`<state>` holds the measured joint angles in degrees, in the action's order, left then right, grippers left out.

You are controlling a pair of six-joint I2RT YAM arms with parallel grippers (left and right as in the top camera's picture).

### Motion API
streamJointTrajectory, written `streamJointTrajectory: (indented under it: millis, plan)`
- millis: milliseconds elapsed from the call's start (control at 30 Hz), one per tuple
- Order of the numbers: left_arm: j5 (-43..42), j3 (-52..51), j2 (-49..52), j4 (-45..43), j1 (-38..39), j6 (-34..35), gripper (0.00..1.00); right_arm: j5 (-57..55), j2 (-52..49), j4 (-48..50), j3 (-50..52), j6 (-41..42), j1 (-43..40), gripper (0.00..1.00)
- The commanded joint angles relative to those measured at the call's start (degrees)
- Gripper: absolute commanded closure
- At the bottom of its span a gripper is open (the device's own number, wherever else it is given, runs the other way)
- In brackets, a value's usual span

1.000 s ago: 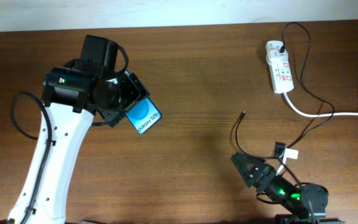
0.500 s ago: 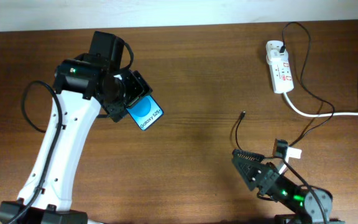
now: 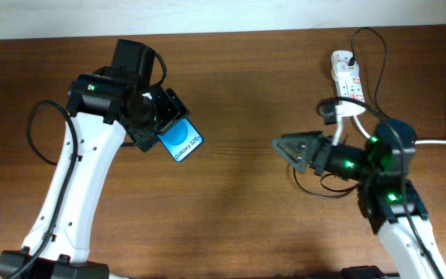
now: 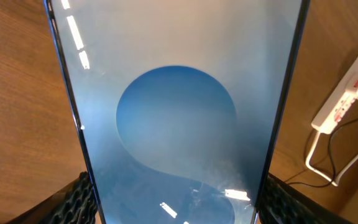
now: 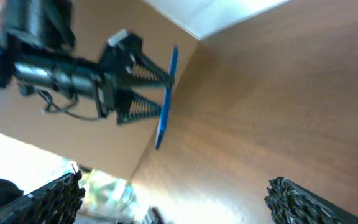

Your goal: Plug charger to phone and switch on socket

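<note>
My left gripper (image 3: 161,128) is shut on the phone (image 3: 180,142) and holds it above the table, blue screen up. In the left wrist view the phone (image 4: 176,106) fills the frame between the fingers (image 4: 176,202). My right gripper (image 3: 286,149) is open and empty at mid-right, pointing left toward the phone. Its wrist view shows the phone edge-on (image 5: 166,93) past the wide-open fingers (image 5: 179,199). The socket (image 3: 348,91) lies at the back right, with the charger's black plug in its far end. The charger cable (image 3: 379,77) runs down behind the right arm. Its connector tip is hidden.
The socket's thick white cord (image 3: 440,141) runs to the right table edge. The socket also shows in the left wrist view (image 4: 347,99). A loop of black cable (image 3: 320,191) lies under the right arm. The table's back edge meets a white wall.
My right arm has swung up from the front edge to mid-right, over where the connector tip lay. My left arm shifted slightly right with the phone, then held still.
</note>
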<state>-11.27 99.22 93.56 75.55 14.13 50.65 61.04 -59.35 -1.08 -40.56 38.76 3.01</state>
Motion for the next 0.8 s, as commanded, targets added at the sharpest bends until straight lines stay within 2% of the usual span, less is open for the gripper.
streamJointTrajectory:
  millis: [0,100,133,333,400,600,700,767]
  plan:
    - [-2.4,0.9,-0.2,-2.4,0.1,1.1,0.58,-0.6,-5.6,2.5,-0.7,-1.9,7.3,0.01]
    - [-2.5,0.9,-0.2,-2.9,0.1,4.6,0.58,-4.6,-9.5,11.1,-0.7,-1.9,12.8,0.02]
    - [-2.5,0.9,-0.2,-2.9,0.1,5.8,0.58,-7.5,-10.6,14.5,-0.7,-1.7,14.6,0.0]
    - [-3.0,0.9,-0.2,-2.9,0.1,11.5,0.59,-28.7,-12.9,17.4,-0.7,6.1,23.2,0.02]
    - [-3.0,0.9,-0.2,-3.2,0.1,11.7,0.59,-33.8,-14.2,22.3,-0.7,7.7,26.7,0.02]
    - [-3.0,0.9,-0.2,-4.2,0.1,11.7,0.58,-41.3,-19.6,34.5,-0.8,8.8,32.8,0.02]
    - [-3.0,0.9,-0.2,-4.4,0.1,11.7,0.58,-43.4,-23.6,40.5,-0.8,14.7,34.3,0.02]
    - [-3.0,0.9,-0.2,-4.4,0.1,11.7,0.57,-44.7,-26.6,45.7,-0.8,15.0,34.9,0.01]
